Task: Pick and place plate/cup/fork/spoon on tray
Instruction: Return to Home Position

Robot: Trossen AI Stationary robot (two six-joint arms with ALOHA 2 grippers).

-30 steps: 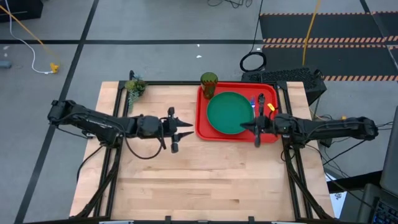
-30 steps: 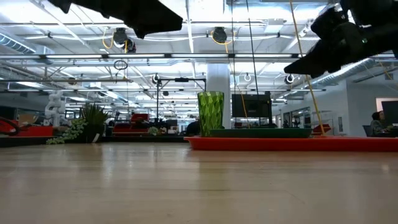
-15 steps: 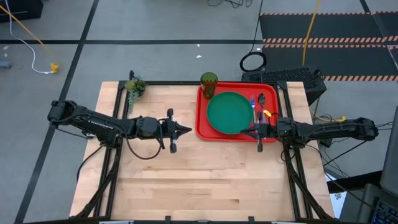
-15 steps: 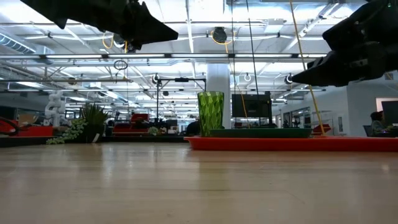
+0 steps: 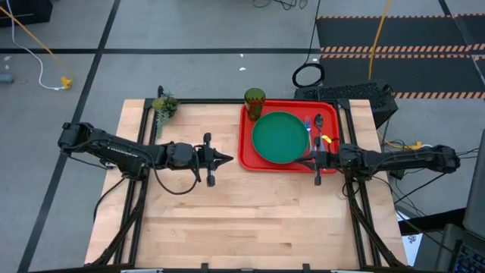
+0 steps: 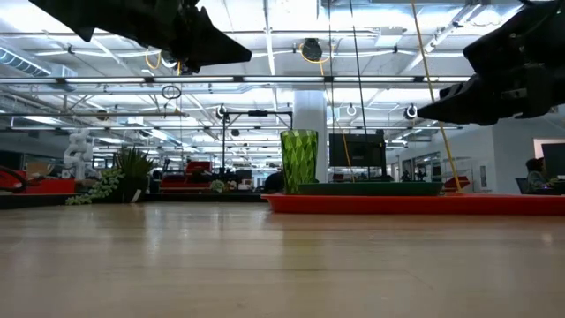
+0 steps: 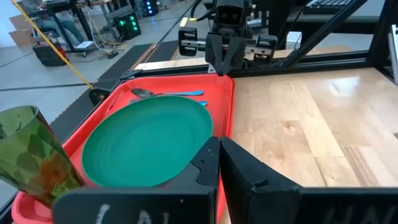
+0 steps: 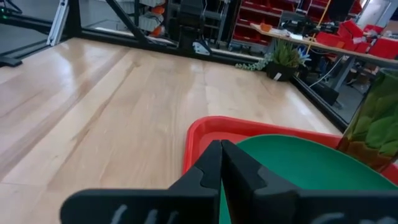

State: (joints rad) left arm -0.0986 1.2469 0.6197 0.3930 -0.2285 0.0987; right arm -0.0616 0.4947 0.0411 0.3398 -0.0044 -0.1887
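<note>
Over to the red tray (image 5: 246,152) at 1 o'clock on the table (image 5: 227,220). Carries the green plate (image 5: 280,138) flat across its middle, holds the translucent olive cup (image 5: 255,98) upright in the 11 o'clock corner, and lines up the blue-handled fork (image 5: 308,126) and the blue-handled spoon (image 5: 319,121) side by side at 3 o'clock of the plate, with the fork just beside the plate's rim and the spoon outside it, dark bowl toward 12 o'clock. Now to the right gripper (image 5: 301,158): hangs in the air above the tray, over the plate's edge at about 4 o'clock, clear of everything below, points toward 9 o'clock, and shows both fingers (image 8: 202,176) pressed together with nothing between them. Across to the left gripper (image 5: 227,159): hovers high over bare wood just off the tray's 9 o'clock rim, aims at 3 o'clock, faces its partner tip to tip yet apart from it, and likewise squeezes its fingers (image 7: 249,175) tight against each other, carrying nothing. Up at 11 o'clock on the table, spot a small green plant-like clump (image 5: 163,106), well apart from the tray and from both arms' tips.
</note>
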